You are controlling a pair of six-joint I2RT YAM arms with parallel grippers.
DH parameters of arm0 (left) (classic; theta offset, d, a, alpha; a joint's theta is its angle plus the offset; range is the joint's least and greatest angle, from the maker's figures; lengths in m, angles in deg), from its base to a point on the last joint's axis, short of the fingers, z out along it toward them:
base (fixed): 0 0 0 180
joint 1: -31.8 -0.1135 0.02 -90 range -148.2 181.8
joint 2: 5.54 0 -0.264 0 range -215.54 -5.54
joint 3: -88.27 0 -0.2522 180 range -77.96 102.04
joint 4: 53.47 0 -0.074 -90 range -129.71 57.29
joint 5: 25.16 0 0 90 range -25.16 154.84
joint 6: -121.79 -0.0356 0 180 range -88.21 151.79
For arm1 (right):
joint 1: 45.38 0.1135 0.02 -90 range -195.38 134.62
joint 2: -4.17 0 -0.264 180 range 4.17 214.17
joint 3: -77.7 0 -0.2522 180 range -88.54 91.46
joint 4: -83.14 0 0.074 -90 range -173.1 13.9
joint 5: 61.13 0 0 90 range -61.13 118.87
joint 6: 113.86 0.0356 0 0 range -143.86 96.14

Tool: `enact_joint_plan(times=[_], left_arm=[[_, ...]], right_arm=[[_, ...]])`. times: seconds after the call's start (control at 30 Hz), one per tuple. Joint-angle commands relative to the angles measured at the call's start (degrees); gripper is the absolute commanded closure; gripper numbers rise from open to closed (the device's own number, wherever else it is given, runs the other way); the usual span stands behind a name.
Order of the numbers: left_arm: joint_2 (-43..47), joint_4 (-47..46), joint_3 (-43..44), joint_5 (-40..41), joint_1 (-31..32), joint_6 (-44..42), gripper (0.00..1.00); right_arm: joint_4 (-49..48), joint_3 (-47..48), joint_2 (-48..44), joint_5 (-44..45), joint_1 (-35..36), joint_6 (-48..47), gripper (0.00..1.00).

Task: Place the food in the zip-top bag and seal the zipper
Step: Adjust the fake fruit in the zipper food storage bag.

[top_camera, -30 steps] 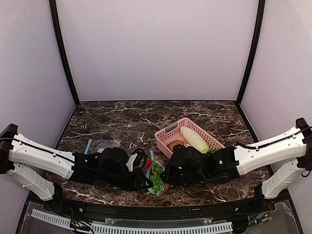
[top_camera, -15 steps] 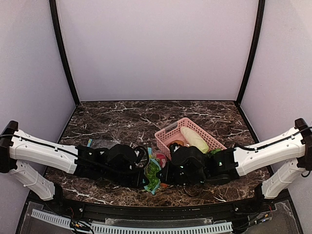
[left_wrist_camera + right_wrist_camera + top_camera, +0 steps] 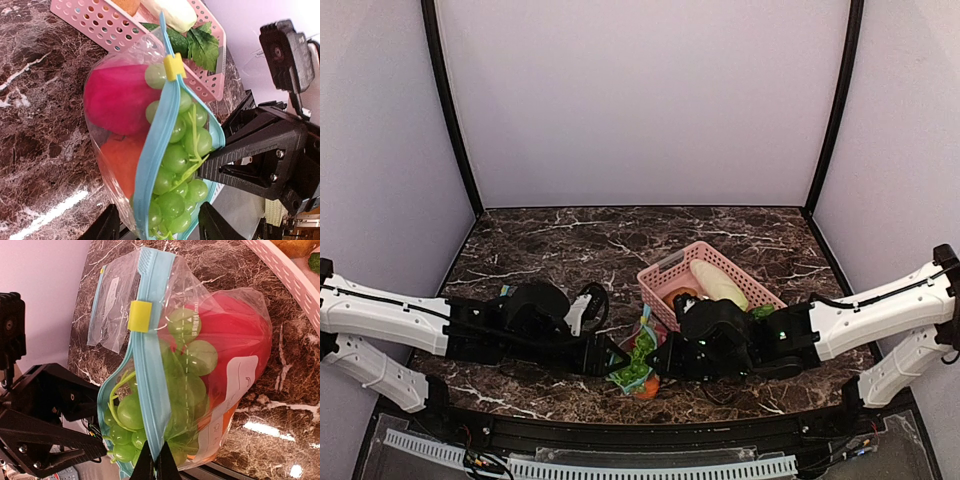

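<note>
The zip-top bag (image 3: 638,366), holding the food (image 3: 175,160), stands near the front edge of the table (image 3: 550,240), just beside the pink basket (image 3: 655,275). It is likely limp, slippery and bulging, so grip the stiffer zipper (image 3: 150,365). The right gripper (image 3: 152,466) pinches that strip. The left gripper (image 3: 161,226) stands parted astride the bag's end.

A green toy grape bunch (image 3: 175,160) and round red toy fruit (image 3: 117,97) are showing through the clear, blue-zippered plastic bag (image 3: 197,287).
</note>
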Motion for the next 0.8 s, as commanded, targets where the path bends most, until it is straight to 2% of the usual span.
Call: enact_joint_plan(times=[0.0,0.1,0.27,0.33,0.37,0.4,0.43,0.47,0.5,0.57,0.77], left_arm=[[2.94,-0.30,-2.15,-0.38,-1.65,-0.82,0.45],[2.36,0.58,-1.74,-1.32,-2.11,-1.20,0.44],[-0.10,1.39,-0.64,-1.94,-2.28,-2.31,0.36],[-1.16,1.64,0.04,-1.69,-2.28,-3.10,0.43],[-1.51,1.63,0.62,-1.57,-2.28,-3.84,0.54],[-2.32,1.55,0.91,-1.60,-2.28,-4.16,0.59],[-2.66,1.30,1.45,-1.95,-2.28,-4.76,0.70],[-3.36,1.12,1.98,-2.26,-2.28,-5.01,0.76],[-3.58,0.77,2.21,-2.42,-2.28,-5.42,0.87],[-4.44,0.13,2.76,-2.88,-2.32,-5.90,0.97],[-6.37,-2.89,3.29,-5.84,-2.28,-5.80,0.99]], right_arm=[[-0.73,-0.46,-1.53,0.77,0.39,0.74,1.00],[-0.70,0.01,-1.10,0.48,0.36,0.36,1.00],[-0.70,0.34,-0.69,0.02,0.36,0.01,1.00],[-0.64,0.45,-0.33,-0.35,0.39,0.03,1.00],[-0.62,0.60,-0.13,-0.53,0.41,-0.12,1.00],[-0.52,0.83,0.08,-0.74,0.41,-0.42,1.00],[-0.38,1.17,0.41,-1.00,0.39,-0.80,1.00],[0.05,1.72,0.72,-1.16,0.39,-1.20,1.00],[0.55,2.30,1.15,-1.29,0.37,-1.67,1.00],[1.41,3.52,2.00,-1.66,0.32,-3.22,1.00],[-0.37,5.76,3.90,-4.19,0.23,-8.77,1.00]])
